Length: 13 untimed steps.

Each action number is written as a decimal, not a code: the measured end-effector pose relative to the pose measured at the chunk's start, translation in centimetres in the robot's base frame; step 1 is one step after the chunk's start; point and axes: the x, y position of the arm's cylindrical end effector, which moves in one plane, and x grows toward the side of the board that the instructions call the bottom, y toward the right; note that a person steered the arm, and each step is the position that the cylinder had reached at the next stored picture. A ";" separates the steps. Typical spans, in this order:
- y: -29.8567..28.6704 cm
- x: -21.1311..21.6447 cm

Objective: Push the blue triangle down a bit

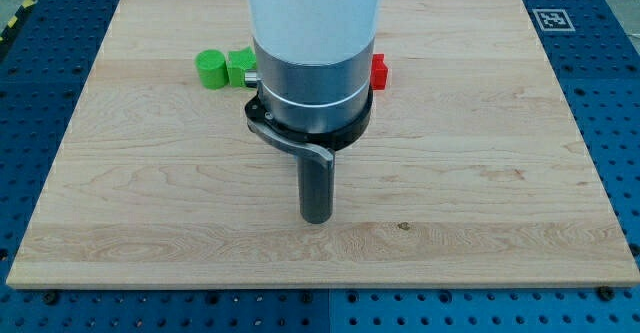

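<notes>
No blue triangle shows in the camera view; the arm's wide white and grey body covers the upper middle of the board and may hide it. My tip [316, 216] rests on the wooden board [480, 173] below the view's centre. A green round block [210, 68] and a second green block [240, 65] beside it lie up and to the left of the tip. A red block [380, 71] peeks out from behind the arm on its right side. My tip touches no block.
The board sits on a blue perforated table [610, 123]. A black and white marker tag [552, 19] is at the board's top right corner.
</notes>
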 end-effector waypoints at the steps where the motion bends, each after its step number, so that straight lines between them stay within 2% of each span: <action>1: 0.0 0.0; 2: 1.9 -1.6; 3: 5.7 -7.3; 4: 6.8 -9.8; 6: 17.3 -9.9; 7: 17.2 -9.9; 9: 8.1 -9.9; 10: 5.7 -9.9; 13: 1.4 -9.9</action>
